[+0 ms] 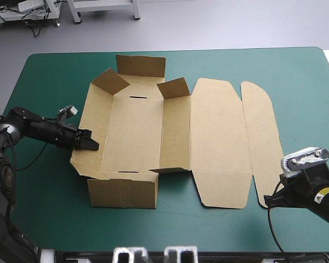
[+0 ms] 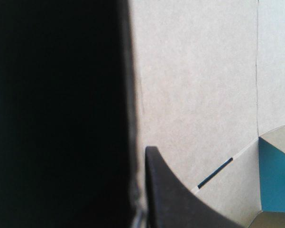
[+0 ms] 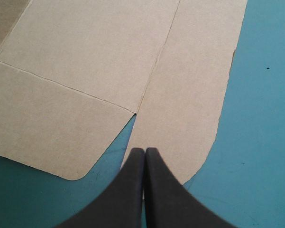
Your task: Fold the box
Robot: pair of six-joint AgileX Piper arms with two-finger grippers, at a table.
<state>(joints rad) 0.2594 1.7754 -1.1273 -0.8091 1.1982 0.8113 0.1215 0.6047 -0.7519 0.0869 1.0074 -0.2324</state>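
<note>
high view: the box [image 1: 153, 131] sits mid-table on the teal-green cover [image 1: 44, 82], left wall [image 1: 96, 112] and far flaps [image 1: 140, 66] raised, lid [image 1: 216, 137] flat to the right, left gripper [image 1: 92, 144] at that wall, right gripper [image 1: 270, 200] by the lid's near right corner. left wrist view: one black finger [image 2: 175, 202] inside the upright wall, clamped on it. right wrist view: fingers [image 3: 128, 190] pressed together over the lid's outer flap [image 3: 194, 95].

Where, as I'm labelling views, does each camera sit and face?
High view: above and behind the robot, looking down on the table and box; left arm and right arm show.
Left wrist view: above the left hand, looking into the box; one finger shows beside its raised wall.
Right wrist view: above the shut right hand, looking over the flat lid.
Shared: high and right wrist views show the rounded flap.
</note>
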